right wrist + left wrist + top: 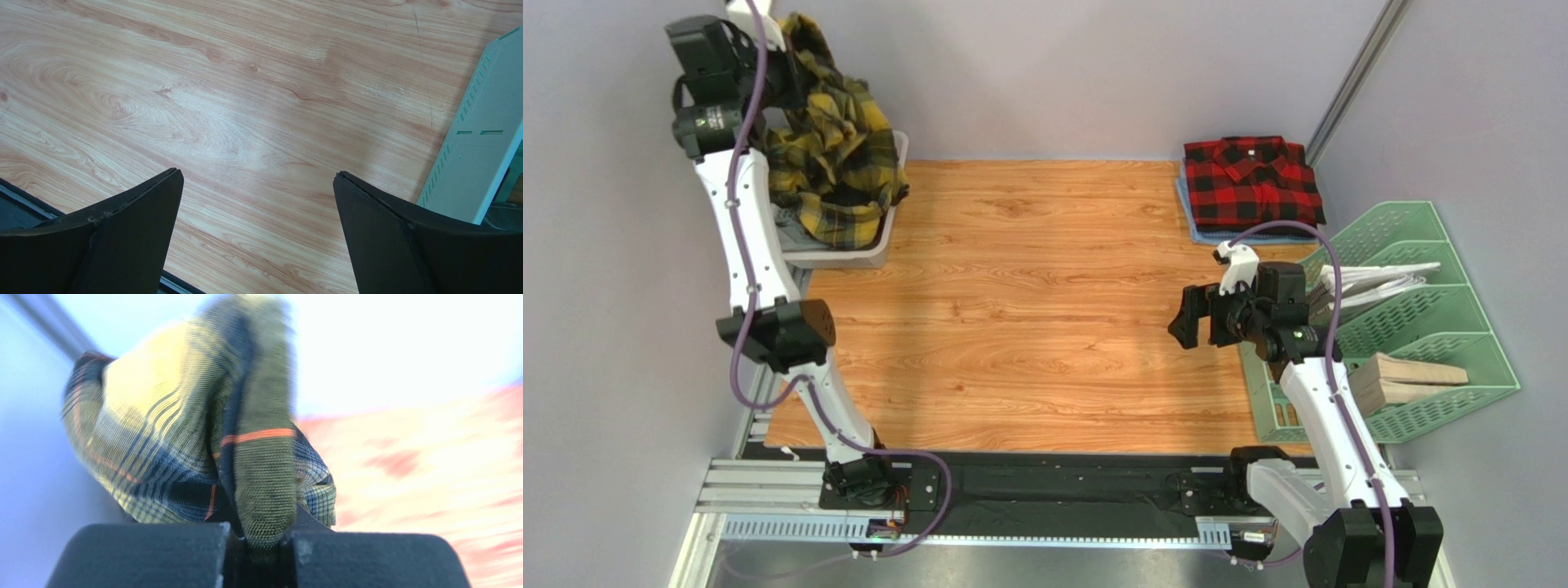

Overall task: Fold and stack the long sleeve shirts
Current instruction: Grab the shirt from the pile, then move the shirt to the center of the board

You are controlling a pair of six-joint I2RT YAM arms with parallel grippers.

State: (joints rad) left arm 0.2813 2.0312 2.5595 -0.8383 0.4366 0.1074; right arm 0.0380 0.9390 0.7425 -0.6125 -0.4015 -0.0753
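Observation:
The yellow plaid shirt point(830, 147) hangs crumpled from my left gripper point(784, 47), raised high at the far left; its lower part rests in a grey bin point(844, 255). In the left wrist view the gripper point(265, 542) is shut on a fold of the yellow shirt point(184, 416). The red plaid shirt point(1252, 180) lies folded on a blue mat at the far right of the wooden table point(1038, 306). My right gripper point(1188, 319) is open and empty above the table's right side; the right wrist view point(258, 202) shows only bare wood between its fingers.
A green file rack point(1406, 319) holding papers and wooden blocks stands at the right edge, close to the right arm; its pale side point(479, 159) shows in the right wrist view. A black rail point(1051, 490) runs along the near edge. Grey walls enclose the table.

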